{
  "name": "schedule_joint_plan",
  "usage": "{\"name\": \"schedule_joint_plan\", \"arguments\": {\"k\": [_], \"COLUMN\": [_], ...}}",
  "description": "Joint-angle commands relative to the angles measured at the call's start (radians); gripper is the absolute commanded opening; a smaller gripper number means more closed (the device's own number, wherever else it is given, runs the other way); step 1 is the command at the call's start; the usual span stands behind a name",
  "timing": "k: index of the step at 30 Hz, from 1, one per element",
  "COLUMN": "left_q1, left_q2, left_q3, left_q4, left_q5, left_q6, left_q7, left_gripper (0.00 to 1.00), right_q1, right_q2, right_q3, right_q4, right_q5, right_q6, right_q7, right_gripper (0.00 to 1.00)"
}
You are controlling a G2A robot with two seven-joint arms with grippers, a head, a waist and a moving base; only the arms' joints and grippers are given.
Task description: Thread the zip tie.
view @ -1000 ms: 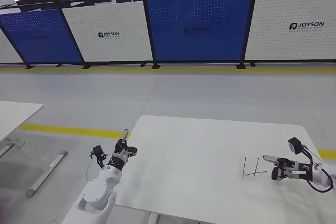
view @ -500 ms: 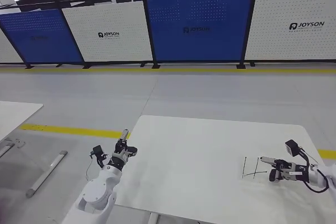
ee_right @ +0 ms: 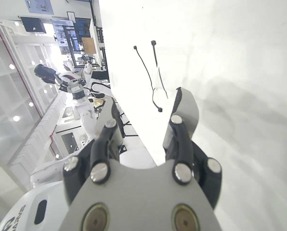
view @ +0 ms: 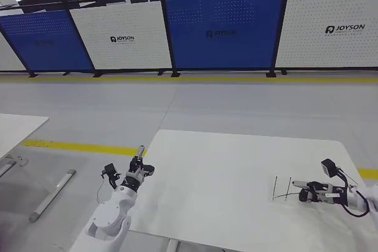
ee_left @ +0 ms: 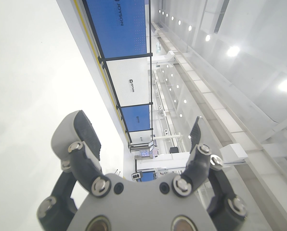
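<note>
top view has the right claw [view: 300, 191], partly open and holding nothing, dropped closer to the black zip ties [view: 282, 189] lying loose on the counter [view: 227, 170], so grasping comes next and threading hasn't begun.

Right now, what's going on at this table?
A two-armed robot is setting up to thread a zip tie. A few black zip ties lie loose on the white table, none held or threaded yet. The right end effector is open, low beside them. The left end effector is open too, at the table's opposite edge, holding nothing.
</note>
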Motion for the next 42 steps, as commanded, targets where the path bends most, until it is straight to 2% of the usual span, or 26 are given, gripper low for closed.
{"name": "schedule_joint_plan", "arguments": {"k": [1, 3, 4, 6, 10, 26, 34, 35, 36, 42], "left_q1": [0.000, 0.000, 0.000, 0.000, 0.000, 0.000, 0.000, 0.000, 0.000, 0.000], "left_q2": [0.000, 0.000, 0.000, 0.000, 0.000, 0.000, 0.000, 0.000, 0.000, 0.000], "left_q3": [0.000, 0.000, 0.000, 0.000, 0.000, 0.000, 0.000, 0.000, 0.000, 0.000], "left_q4": [0.000, 0.000, 0.000, 0.000, 0.000, 0.000, 0.000, 0.000, 0.000, 0.000], "left_q5": [0.000, 0.000, 0.000, 0.000, 0.000, 0.000, 0.000, 0.000, 0.000, 0.000], "left_q6": [0.000, 0.000, 0.000, 0.000, 0.000, 0.000, 0.000, 0.000, 0.000, 0.000], "left_q7": [0.000, 0.000, 0.000, 0.000, 0.000, 0.000, 0.000, 0.000, 0.000, 0.000], "left_gripper": [1.00, 1.00, 1.00, 1.00, 1.00, 1.00, 1.00, 1.00, 1.00, 1.00], "right_q1": [0.001, 0.002, 0.003, 0.003, 0.004, -0.002, -0.006, -0.007, -0.008, -0.014], "right_q2": [0.000, -0.001, -0.002, -0.003, -0.003, 0.001, 0.003, 0.004, 0.004, 0.009], "right_q3": [-0.002, -0.005, -0.007, -0.009, -0.013, -0.011, -0.009, -0.009, -0.008, 0.002], "right_q4": [0.006, 0.009, 0.010, 0.012, 0.015, 0.022, 0.017, 0.016, 0.015, 0.010], "right_q5": [-0.001, -0.002, -0.003, -0.002, -0.003, 0.000, 0.001, 0.002, 0.002, 0.008], "right_q6": [0.002, 0.004, 0.004, 0.004, 0.002, -0.002, 0.001, 0.001, 0.001, -0.004], "right_q7": [-0.001, -0.005, -0.006, -0.008, -0.008, -0.008, -0.009, -0.009, -0.009, -0.008], "right_gripper": [0.49, 0.49, 0.45, 0.44, 0.36, 0.32, 0.20, 0.03, 0.00, 0.00]}}
